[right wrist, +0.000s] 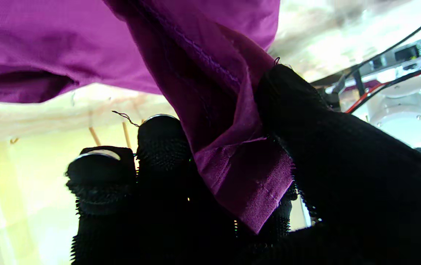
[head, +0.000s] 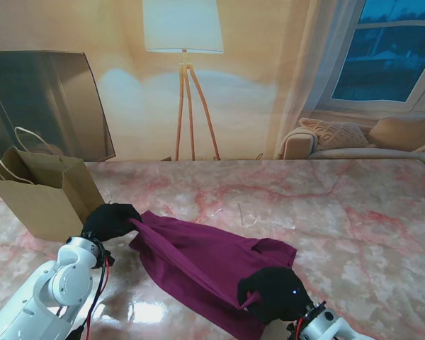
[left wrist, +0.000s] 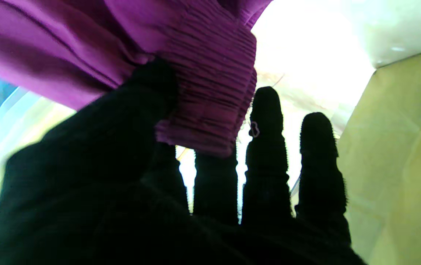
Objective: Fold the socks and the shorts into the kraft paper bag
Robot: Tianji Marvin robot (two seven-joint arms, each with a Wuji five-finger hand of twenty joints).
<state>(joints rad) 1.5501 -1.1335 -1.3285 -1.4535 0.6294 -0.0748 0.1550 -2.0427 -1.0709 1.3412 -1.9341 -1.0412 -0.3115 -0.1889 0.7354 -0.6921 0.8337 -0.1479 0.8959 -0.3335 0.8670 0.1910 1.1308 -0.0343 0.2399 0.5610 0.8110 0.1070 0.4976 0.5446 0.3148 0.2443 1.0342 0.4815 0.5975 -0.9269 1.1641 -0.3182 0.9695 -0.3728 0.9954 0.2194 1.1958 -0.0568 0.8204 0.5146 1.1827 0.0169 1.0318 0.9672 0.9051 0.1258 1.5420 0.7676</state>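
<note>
Stand view: both hands are pinching the purple shorts (head: 205, 273) over the marble surface (head: 354, 212), left hand (head: 111, 221) beside the bag (head: 46, 198), right hand (head: 275, 294) gripping a hem.

A lit floor lamp (head: 183, 42) on wooden tripod legs stands behind the pink marble table (head: 326, 205), with a window (head: 389, 49) and sofa (head: 354, 138) to its right.

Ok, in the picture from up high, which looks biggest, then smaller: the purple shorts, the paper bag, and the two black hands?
1. Purple shorts, the widest thing.
2. Kraft paper bag.
3. Left hand and right hand: these look about alike, and the right one is nearer the camera, so I won't rank them.
</note>
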